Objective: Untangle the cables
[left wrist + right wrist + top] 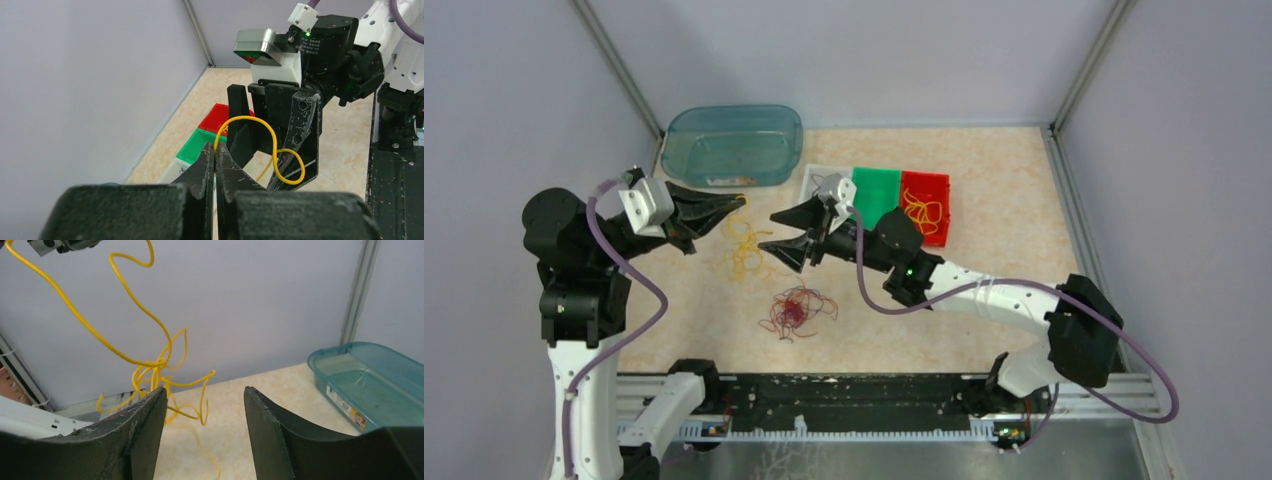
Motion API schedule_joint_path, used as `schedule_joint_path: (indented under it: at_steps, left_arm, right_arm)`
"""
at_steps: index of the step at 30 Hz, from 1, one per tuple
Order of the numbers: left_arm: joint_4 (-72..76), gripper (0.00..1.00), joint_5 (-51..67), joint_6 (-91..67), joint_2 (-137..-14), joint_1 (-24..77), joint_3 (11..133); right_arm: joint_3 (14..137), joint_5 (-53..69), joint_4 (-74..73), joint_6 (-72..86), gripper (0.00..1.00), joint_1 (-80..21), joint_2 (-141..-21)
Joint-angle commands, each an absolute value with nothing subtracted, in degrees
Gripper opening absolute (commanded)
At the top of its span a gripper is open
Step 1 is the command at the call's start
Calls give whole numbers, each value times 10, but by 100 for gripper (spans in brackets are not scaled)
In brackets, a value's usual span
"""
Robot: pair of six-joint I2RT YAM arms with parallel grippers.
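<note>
Left gripper (215, 152) pinches yellow cable (243, 117) tight, holds it up so loops hang free. Right gripper (205, 400) spread wide just beside hanging tangle, likely ready to grab. Dark red cables (794, 310) lie bunched on tabletop (984, 300).

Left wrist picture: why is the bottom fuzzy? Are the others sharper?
Left wrist: the left claw is blurred at its base, too near the lens; the yellow cable is crisp. Right wrist: right claw slightly soft. Top external: even light, faint shadows.
</note>
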State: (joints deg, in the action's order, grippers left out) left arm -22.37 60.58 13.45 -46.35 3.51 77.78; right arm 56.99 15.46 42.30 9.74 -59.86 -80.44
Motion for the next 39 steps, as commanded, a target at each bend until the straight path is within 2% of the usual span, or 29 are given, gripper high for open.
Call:
schedule_joint_path:
  at_steps: [1, 6, 12, 15, 22, 32, 39]
  left_arm:
    - [-228, 0, 611, 128, -464, 37, 778]
    - [-225, 0, 619, 129, -462, 37, 766]
    - [-211, 0, 615, 105, -479, 36, 779]
    - [-187, 0, 610, 83, -481, 37, 781]
    - [-185, 0, 592, 77, -479, 36, 798]
    - [-164, 0, 560, 86, -481, 36, 817]
    - [-112, 0, 454, 133, -478, 37, 849]
  right_arm:
    - [605, 199, 453, 96, 58, -603, -809]
    - [626, 225, 444, 105, 54, -612, -837]
    - [625, 204, 471, 115, 43, -634, -881]
    - [607, 186, 490, 127, 36, -635, -892]
    - [526, 119, 539, 129, 27, -635, -882]
    - [403, 47, 588, 141, 26, -635, -851]
    - [326, -9, 599, 138, 26, -636, -834]
